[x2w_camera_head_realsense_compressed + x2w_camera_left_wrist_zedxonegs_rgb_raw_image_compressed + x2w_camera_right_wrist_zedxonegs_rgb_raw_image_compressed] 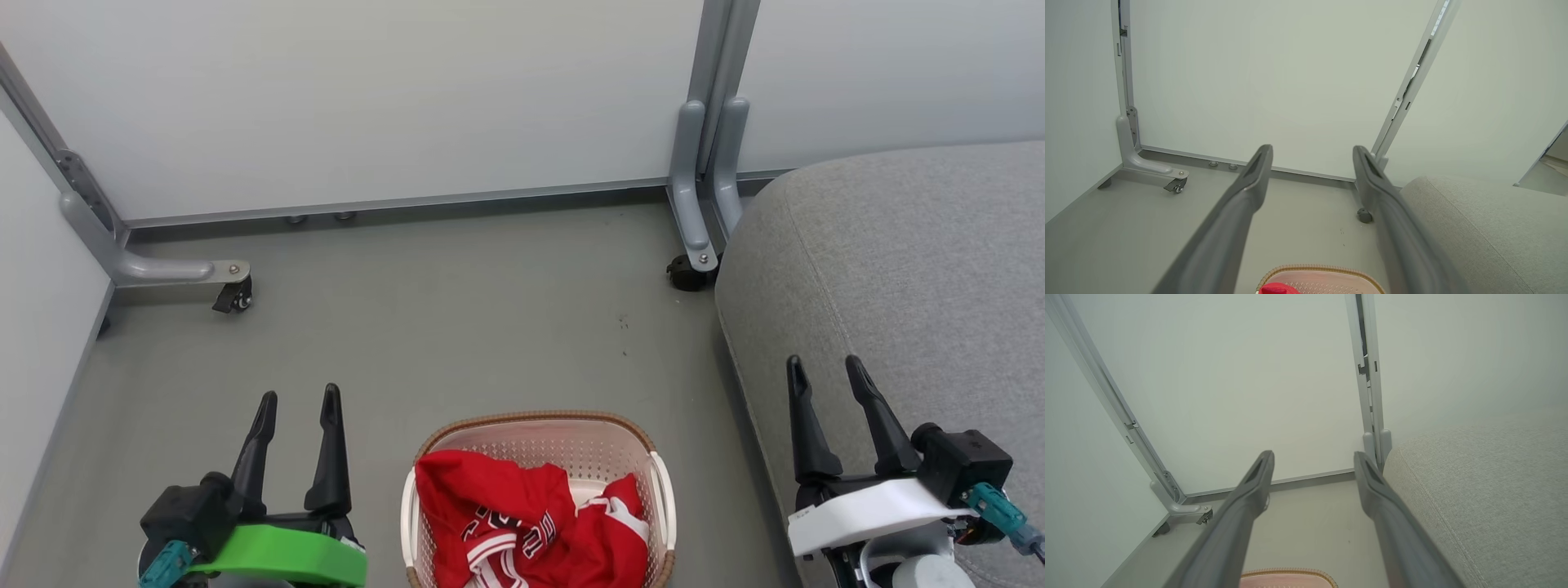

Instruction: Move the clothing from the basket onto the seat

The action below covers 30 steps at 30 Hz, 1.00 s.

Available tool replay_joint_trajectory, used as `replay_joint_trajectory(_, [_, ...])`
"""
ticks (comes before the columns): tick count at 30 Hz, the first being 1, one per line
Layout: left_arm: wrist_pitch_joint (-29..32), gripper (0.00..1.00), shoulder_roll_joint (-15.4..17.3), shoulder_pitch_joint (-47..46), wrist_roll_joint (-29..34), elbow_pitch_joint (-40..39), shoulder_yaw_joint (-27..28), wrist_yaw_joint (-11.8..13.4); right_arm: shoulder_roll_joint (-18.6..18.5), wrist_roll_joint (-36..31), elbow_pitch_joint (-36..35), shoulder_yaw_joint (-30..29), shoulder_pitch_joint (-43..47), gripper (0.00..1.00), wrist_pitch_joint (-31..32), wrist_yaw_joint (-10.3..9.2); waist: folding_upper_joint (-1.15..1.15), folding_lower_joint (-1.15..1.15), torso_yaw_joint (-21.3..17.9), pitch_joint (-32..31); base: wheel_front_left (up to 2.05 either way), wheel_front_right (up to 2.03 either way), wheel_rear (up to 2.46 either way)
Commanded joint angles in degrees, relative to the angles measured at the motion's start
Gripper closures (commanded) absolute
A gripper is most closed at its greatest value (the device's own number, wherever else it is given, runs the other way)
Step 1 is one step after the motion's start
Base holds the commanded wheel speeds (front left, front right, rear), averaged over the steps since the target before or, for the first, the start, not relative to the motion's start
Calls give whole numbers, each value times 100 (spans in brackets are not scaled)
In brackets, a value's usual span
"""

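Head view shows you the basket [531, 418] standing on the grey floor [449, 310] at the bottom centre, between the two arms. The clothing [506, 506] lies crumpled inside the basket. It is red fabric with white trim, and one piece carries black white-edged lettering. The perforated cream wall of the basket shows bare at the far side. The seat [898, 261] stands to the right of the basket, near it but apart, with a strip of floor between them.

Left end effector [299, 394]: you find it at the lower left, just beside the basket's left side. Its fingers point up the view, spread apart and gripping nothing.

Right end effector [823, 361]: you find it at the lower right, in front of the seat's left edge. Its fingers are likewise spread and grip nothing. It does not touch the fabric.

Left wrist view confirms the wide gap between the fingers; the floor and the pale partition panels [1290, 81] show through it. The basket's brown rim and a small corner of red fabric sit at the bottom edge.

Right wrist view shows the same spread, with the basket rim at the bottom edge and the seat's stitched seam on the right.
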Motion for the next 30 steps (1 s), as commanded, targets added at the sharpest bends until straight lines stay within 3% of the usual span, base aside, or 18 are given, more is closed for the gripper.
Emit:
replay_joint_trajectory(1, [-50,0,43,67,118,-6,-26,32,-33,-131,-2,12,50,0,-72,2,0,0,1,-12,0,0,0])
replay_joint_trajectory(16, [-197,0,46,165,741,347,-212,132,-36,-870,7,118,177,0,-221,2,0,0,-30,-188,0,0,0])
replay_joint_trajectory(30, [-230,0,47,260,755,493,-174,157,-36,-853,98,222,265,0,-249,1,0,0,-72,-275,0,0,0])
